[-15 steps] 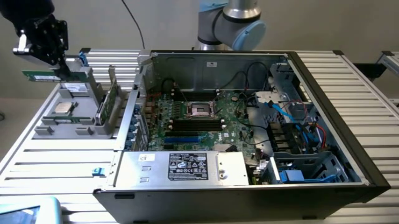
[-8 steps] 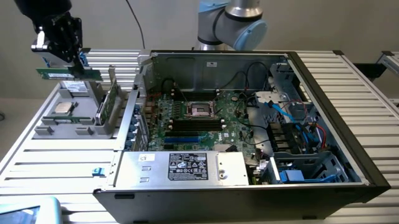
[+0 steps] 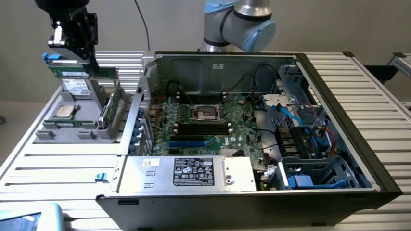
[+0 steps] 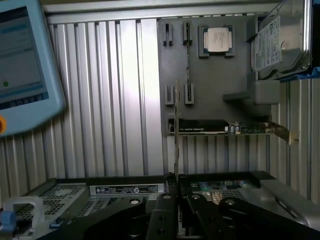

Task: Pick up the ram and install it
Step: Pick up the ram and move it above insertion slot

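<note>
Fingers [image 4: 200, 207] pinched narrow on the ram [image 3: 83, 73], held above the parts holder [image 3: 48, 134] at the exterior view's far left, well apart from the motherboard [image 3: 244, 120]. Judged: pick-up done, transfer in hand. Installing calls for aligning the stick over the black memory slots [image 3: 202, 127].

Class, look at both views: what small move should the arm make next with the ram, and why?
Probably carry it toward the exterior view's right without dropping lower. The gripper is shut on the ram, which hangs above the grey parts holder. The black memory slots lie inside the open computer case, beyond its near wall, so a level sideways move seems safest.
</note>
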### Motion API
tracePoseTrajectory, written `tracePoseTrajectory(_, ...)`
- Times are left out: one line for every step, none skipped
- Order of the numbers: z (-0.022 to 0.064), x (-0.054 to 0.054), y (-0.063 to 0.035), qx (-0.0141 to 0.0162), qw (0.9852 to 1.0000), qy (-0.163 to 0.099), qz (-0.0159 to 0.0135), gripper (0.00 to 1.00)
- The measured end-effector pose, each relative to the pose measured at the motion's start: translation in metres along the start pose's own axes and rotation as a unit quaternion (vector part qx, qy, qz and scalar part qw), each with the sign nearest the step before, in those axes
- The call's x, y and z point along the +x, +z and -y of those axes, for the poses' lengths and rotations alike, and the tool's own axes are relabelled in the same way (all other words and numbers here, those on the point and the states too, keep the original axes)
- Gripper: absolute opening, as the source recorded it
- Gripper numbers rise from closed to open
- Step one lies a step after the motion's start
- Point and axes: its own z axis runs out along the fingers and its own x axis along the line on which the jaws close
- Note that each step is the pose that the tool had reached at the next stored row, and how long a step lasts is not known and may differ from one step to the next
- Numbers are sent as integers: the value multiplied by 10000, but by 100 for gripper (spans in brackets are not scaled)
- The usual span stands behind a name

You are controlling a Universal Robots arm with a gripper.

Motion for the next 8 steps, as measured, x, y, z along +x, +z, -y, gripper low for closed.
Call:
tracePoseTrajectory(40,-2,-14,-1,10000,0,-1,13)
tracePoseTrajectory(84,-4,-25,-1,10000,0,-1,13)
tracePoseTrajectory(132,-7,-34,0,10000,0,-1,13)
tracePoseTrajectory(175,-9,-40,-1,10000,0,-1,13)
tracePoseTrajectory(220,-12,-46,0,10000,0,0,13)
tracePoseTrajectory(265,-14,-50,0,10000,0,-1,13)
tracePoseTrajectory(310,-16,-53,0,10000,0,0,13)
tracePoseTrajectory(359,-19,-55,0,10000,0,-1,13)
